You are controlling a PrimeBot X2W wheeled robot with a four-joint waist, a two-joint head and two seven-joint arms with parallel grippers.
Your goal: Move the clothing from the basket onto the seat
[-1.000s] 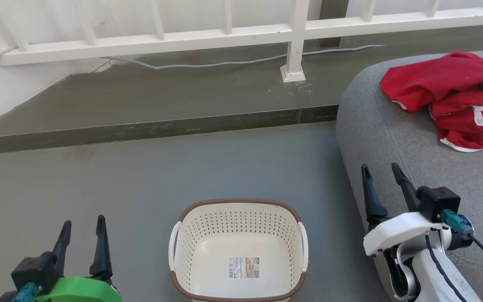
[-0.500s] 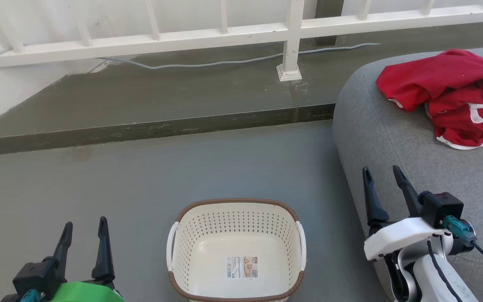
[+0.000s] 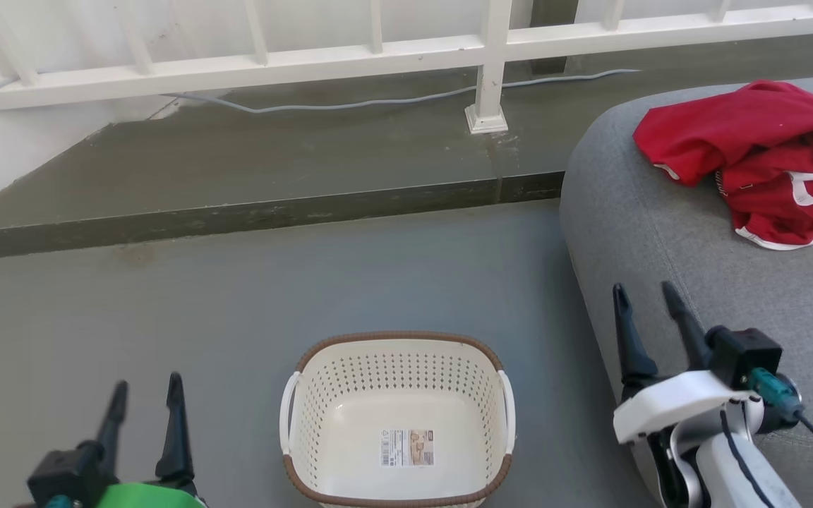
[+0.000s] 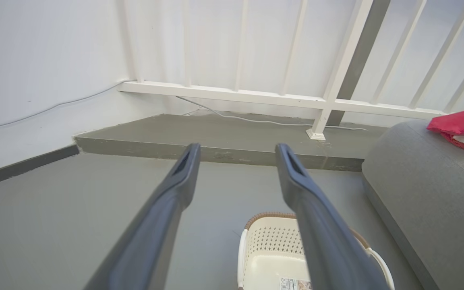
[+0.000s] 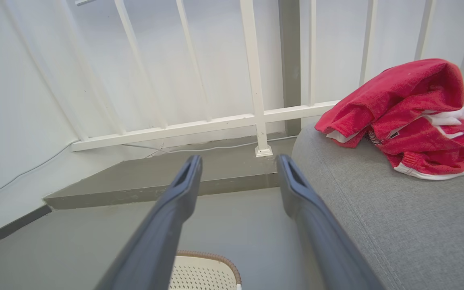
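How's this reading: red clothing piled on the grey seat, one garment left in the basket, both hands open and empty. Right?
Not quite. The basket is empty: the head view shows its bare bottom with a label sticker, no garment. The rest stands: the clothing lies on the seat, and the left hand and right hand are open and empty.

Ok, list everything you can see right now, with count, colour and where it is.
clothing: one crumpled heap, red with white trim, on the seat
basket: one, cream with brown rim, on the floor, label sticker on its bottom
seat: one, grey, at right
railing: one, white, along the back
cable: one, pale grey, on the step under the railing
step: one, dark grey, behind the floor
left end effector: one, dark fingers, open, lower left
right end effector: one, dark fingers, open, lower right by the seat
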